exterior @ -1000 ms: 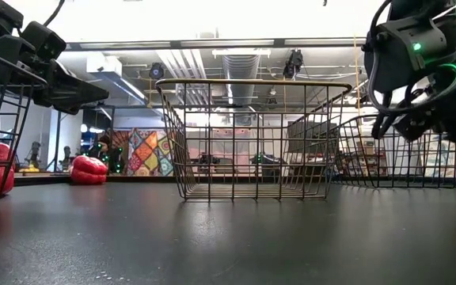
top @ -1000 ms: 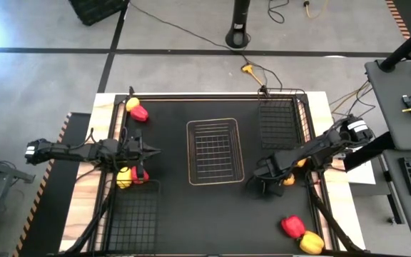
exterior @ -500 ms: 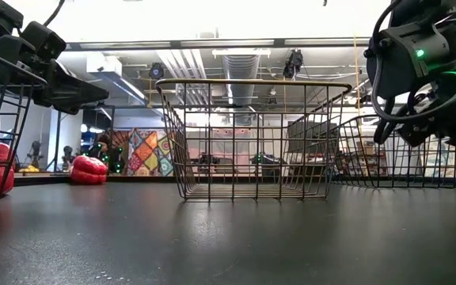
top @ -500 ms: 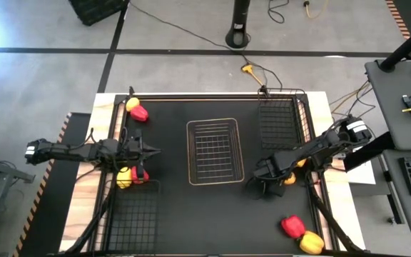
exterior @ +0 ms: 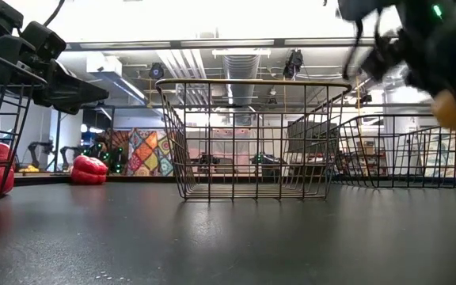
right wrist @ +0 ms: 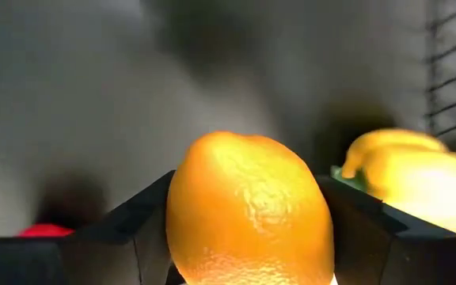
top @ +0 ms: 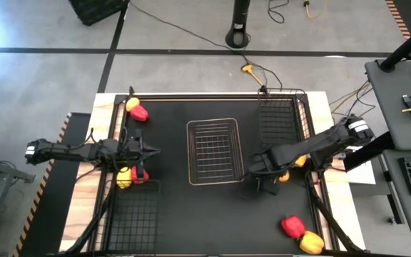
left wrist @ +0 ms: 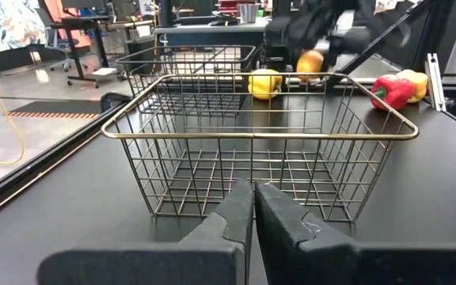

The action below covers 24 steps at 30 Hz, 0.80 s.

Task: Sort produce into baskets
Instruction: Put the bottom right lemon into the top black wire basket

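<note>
Right gripper (right wrist: 248, 261) clamped on orange (right wrist: 249, 210), held above table just right of pale centre basket (top: 213, 150) | Left gripper (left wrist: 253, 207) closed, empty, parked left | Advice: keep orange level, clear basket rim before releasing.

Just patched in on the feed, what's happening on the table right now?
The right gripper has its jaws closed on an orange, lifted off the table beside the pale wire basket in the middle. A yellow pepper lies on the table next to it. The left gripper waits with jaws shut at the table's left side, facing that same basket, which has nothing in it yet. A red pepper and a second yellow pepper sit near the front right corner.
</note>
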Each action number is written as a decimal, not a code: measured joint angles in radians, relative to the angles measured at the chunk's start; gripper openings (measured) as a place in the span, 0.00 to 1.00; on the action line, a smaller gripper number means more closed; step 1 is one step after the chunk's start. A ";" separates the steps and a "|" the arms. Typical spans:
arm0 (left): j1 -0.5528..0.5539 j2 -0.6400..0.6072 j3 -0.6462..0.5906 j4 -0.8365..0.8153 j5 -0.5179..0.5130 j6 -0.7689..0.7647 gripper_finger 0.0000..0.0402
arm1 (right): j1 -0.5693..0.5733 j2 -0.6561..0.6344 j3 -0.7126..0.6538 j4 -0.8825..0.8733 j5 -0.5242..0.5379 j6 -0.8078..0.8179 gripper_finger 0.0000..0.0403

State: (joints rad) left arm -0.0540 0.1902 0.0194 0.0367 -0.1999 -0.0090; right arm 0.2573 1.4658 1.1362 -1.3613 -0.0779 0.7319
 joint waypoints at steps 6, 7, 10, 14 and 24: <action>0.000 0.000 0.000 0.000 0.000 0.000 0.00 | 0.000 -0.042 0.210 -0.052 0.148 0.025 0.60; 0.000 0.000 0.000 0.000 0.000 0.000 0.00 | -0.001 -0.052 0.240 -0.051 0.186 0.027 0.60; 0.000 0.000 0.000 0.000 0.000 0.000 0.00 | -0.023 -0.089 0.309 -0.056 0.307 0.027 0.60; 0.000 0.000 0.000 0.000 0.000 0.000 0.00 | -0.125 -0.146 0.353 -0.061 0.412 0.034 0.60; 0.000 0.000 0.000 0.000 0.000 0.000 0.00 | -0.639 -0.206 0.336 -0.001 0.473 -0.065 0.60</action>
State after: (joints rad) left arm -0.0541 0.1902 0.0195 0.0365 -0.1997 -0.0090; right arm -0.3819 1.2600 1.4723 -1.3620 0.3951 0.6668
